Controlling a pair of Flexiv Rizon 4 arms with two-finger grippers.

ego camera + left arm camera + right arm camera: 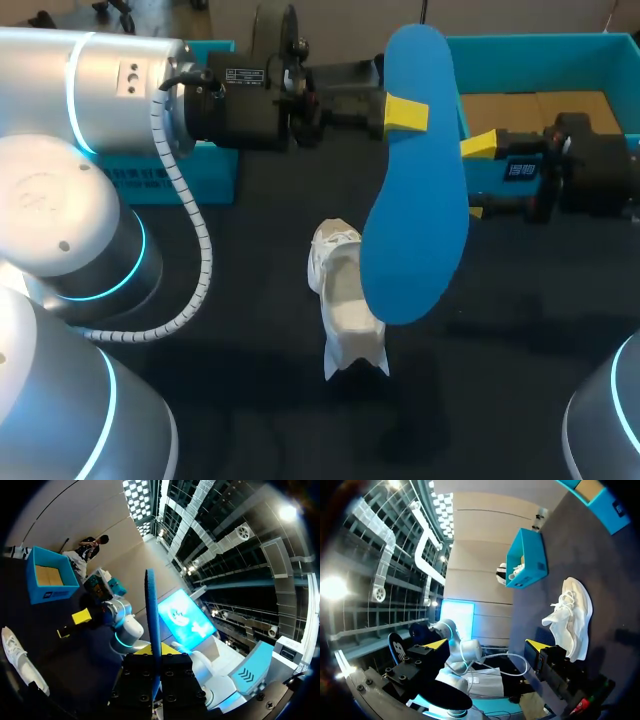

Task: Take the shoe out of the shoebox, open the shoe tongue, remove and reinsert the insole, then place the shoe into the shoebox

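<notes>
Insole (415,200) removed, gripped edge-on by left hand (405,113); right hand (478,178) spread, empty. Shoe (345,300) rests on tabletop (250,400), outside shoebox (530,42); reinsertion and boxing remain.

Blue insole (415,180) raised upright above the white shoe (345,300); open teal shoebox (530,42) beyond.

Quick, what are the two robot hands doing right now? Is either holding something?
Left gripper: shut on the blue insole.
Right gripper: open, holding nothing.
</notes>
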